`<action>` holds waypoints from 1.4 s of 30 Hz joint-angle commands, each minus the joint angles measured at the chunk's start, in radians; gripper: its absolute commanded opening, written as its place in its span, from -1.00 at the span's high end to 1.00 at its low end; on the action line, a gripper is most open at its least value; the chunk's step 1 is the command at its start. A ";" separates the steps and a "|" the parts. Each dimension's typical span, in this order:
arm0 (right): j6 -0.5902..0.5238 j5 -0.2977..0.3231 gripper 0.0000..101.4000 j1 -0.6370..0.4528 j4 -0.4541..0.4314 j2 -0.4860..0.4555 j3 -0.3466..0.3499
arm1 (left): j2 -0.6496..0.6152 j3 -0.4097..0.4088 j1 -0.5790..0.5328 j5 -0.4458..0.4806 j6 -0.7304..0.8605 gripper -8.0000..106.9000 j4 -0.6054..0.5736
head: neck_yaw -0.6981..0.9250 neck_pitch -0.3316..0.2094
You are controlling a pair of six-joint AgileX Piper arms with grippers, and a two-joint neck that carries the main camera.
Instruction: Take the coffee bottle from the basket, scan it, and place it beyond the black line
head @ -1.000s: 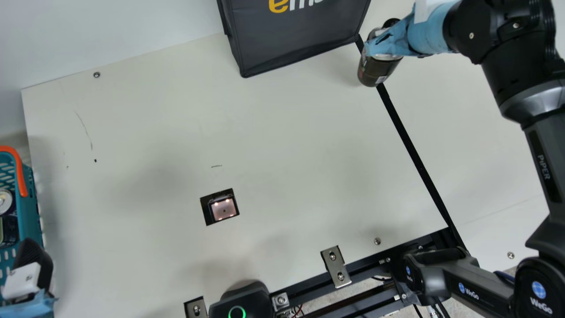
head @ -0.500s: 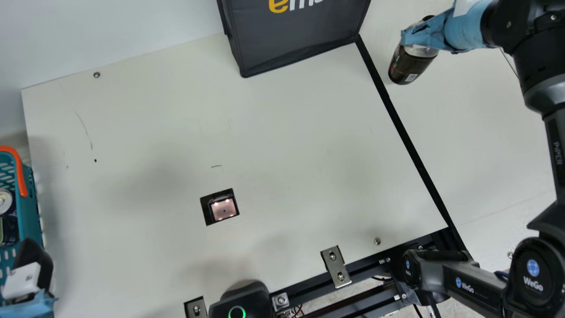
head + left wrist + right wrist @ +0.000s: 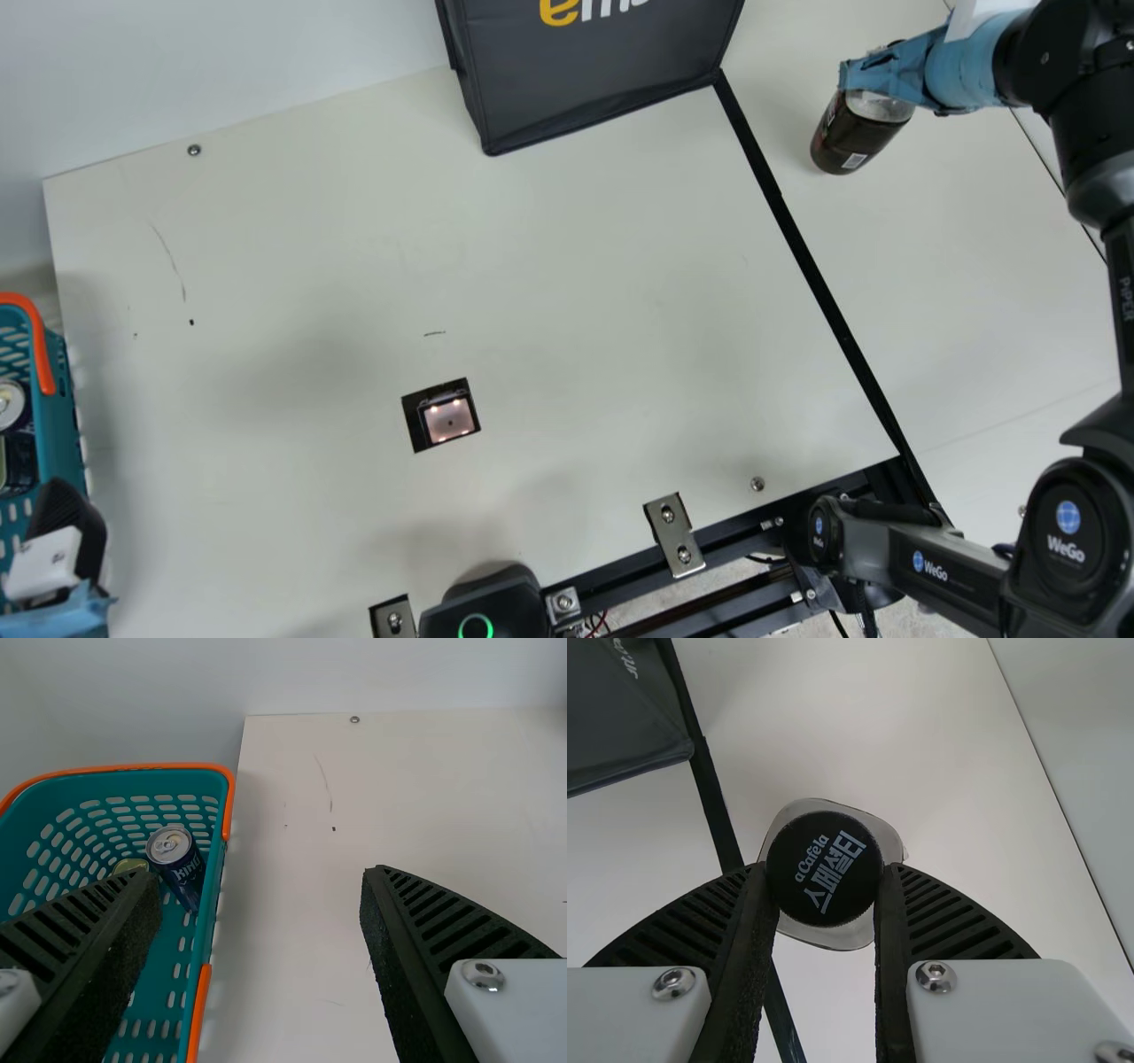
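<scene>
Main view: right pincer [image 3: 873,73] clasps coffee bottle [image 3: 856,135].

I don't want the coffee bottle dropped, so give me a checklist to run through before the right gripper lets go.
1. Coffee bottle beyond the black line: ok, wholly on the far side.
2. Right gripper has the bottle between its fingers: ok.
3. Bottle clear of the dark bag: ok, bare table between them.
4. Bottle's base flat on the table: cannot tell; check for contact before opening.
5. Scan registered: cannot tell; the scanner window is lit, but shows no result.
</scene>
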 commanded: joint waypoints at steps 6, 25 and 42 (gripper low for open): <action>0.028 -0.043 1.00 -0.008 -0.023 -0.004 0.046 | 0.000 0.000 0.000 0.000 0.000 -0.71 0.000 | -0.002 -0.026; 0.050 -0.085 1.00 -0.029 -0.041 -0.014 0.105 | 0.000 0.000 0.000 0.000 0.000 -0.71 0.000 | -0.002 -0.026; 0.056 -0.101 0.37 -0.035 -0.050 -0.014 0.124 | 0.000 0.000 0.000 0.000 0.000 -0.71 0.000 | -0.002 -0.026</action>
